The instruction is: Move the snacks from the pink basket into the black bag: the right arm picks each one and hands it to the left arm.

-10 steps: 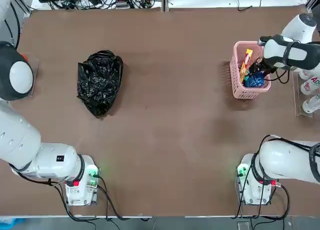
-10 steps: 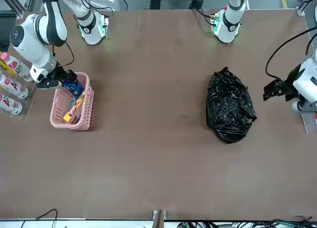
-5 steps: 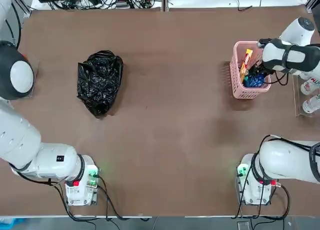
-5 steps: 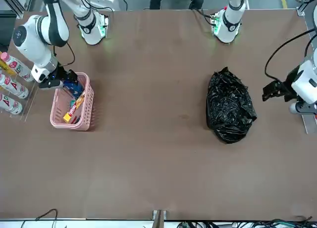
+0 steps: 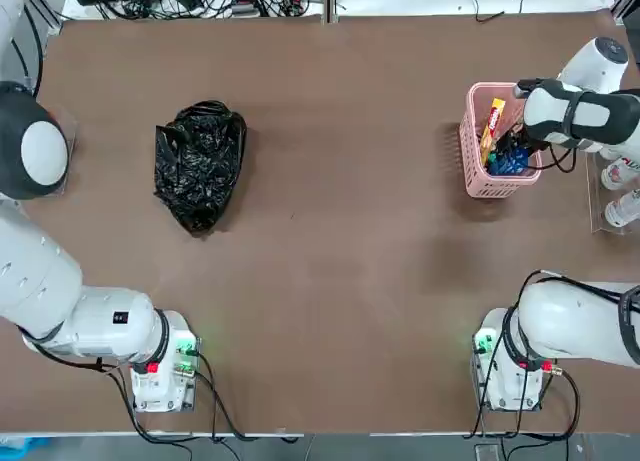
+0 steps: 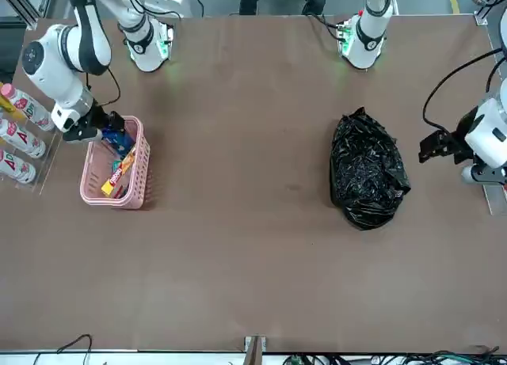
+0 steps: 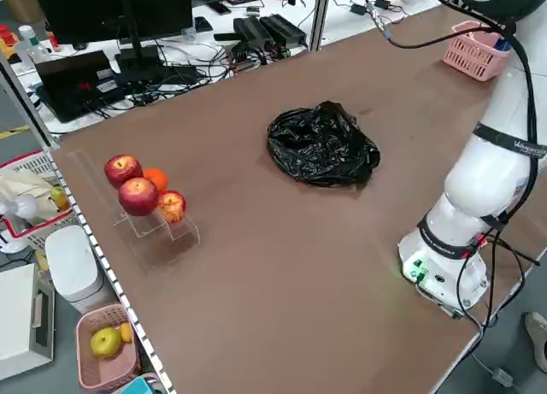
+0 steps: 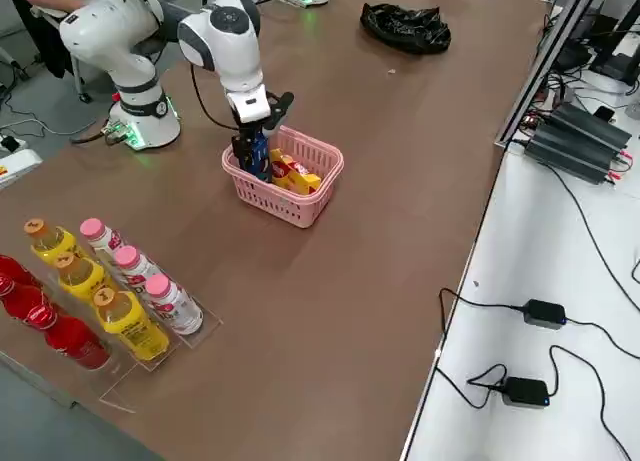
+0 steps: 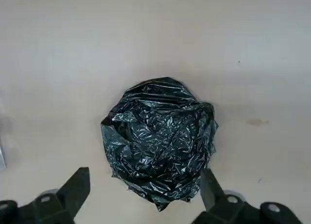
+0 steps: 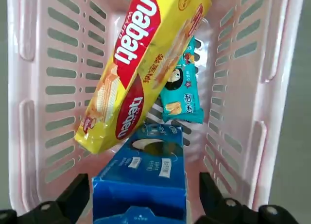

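Landmark: the pink basket (image 10: pixel 34 63), all three snacks inside it.

Nearest the right gripper (image 10: pixel 138 204): we see the blue pack (image 10: pixel 141 185) standing between its wide-spread fingers, one dark finger (image 10: pixel 73 197) showing on either side of the pack. No contact visible yet; nothing held.

Next in: the yellow-orange pack (image 10: pixel 141 63) lies tilted, its lower corner overlapping the blue pack's top edge. The teal packet (image 10: pixel 181 90) sits flat on the basket floor, partly under the yellow one.

Risks, as we judge them:
- Lifting the blue pack may drag or tip the yellow-orange pack, since the two overlap.
- The fingers sit close to the basket's lattice walls; a finger catching the rim or a slot could lift or shove the light basket.
- The blue pack looks glossy and boxy; an off-centre squeeze could let it swing or slip.

Well away from the basket, across the table (image 5: pixel 340 231): the black bag (image 5: pixel 198 166) lies crumpled with no clear mouth. The left gripper (image 9: pixel 146 204) hovers above it, fingers wide, empty. We expect a drop could miss or slide off the folds.
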